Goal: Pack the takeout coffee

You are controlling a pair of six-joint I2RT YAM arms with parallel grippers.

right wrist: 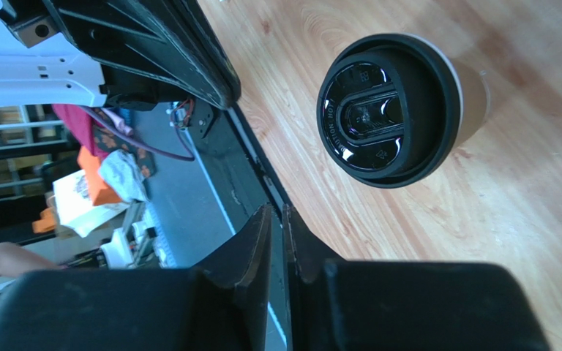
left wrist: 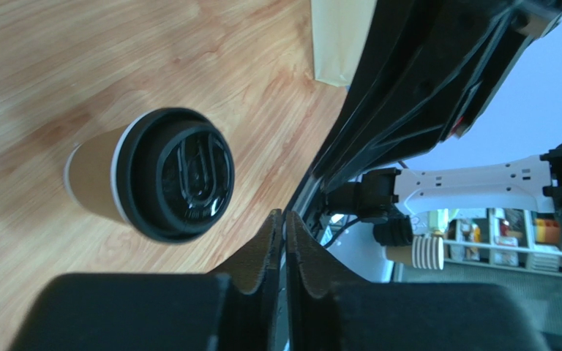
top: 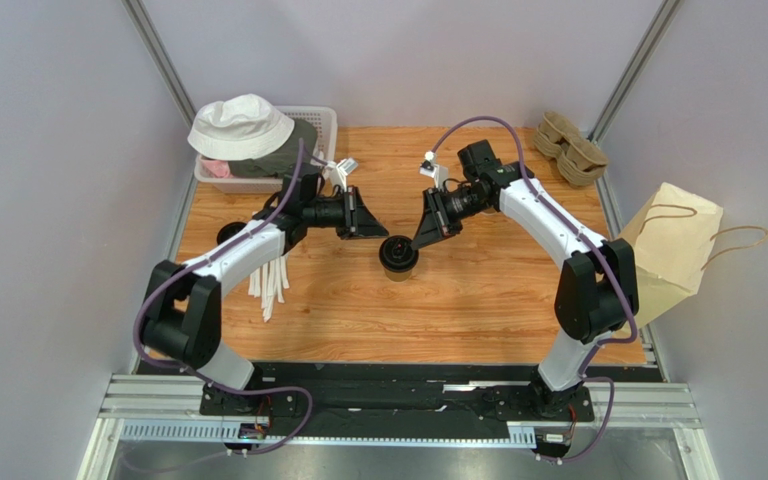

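Note:
The takeout coffee [top: 398, 257], a small tan paper cup with a black lid, stands upright in the middle of the wooden table. It also shows in the left wrist view [left wrist: 152, 175] and in the right wrist view [right wrist: 397, 110]. My left gripper [top: 382, 231] is shut and empty, just left of and behind the cup; in its own view [left wrist: 284, 217] the jaws are pressed together. My right gripper [top: 420, 240] is shut and empty, just right of the cup; its jaws [right wrist: 277, 212] are together too. A brown paper bag [top: 666, 250] leans at the table's right edge.
A white basket [top: 320, 125] with clothes and a white bucket hat [top: 241, 125] stands at the back left. Moulded pulp cup trays [top: 570, 147] are stacked at the back right. White strips [top: 270, 283] and a flat black disc [top: 228, 233] lie beside the left arm.

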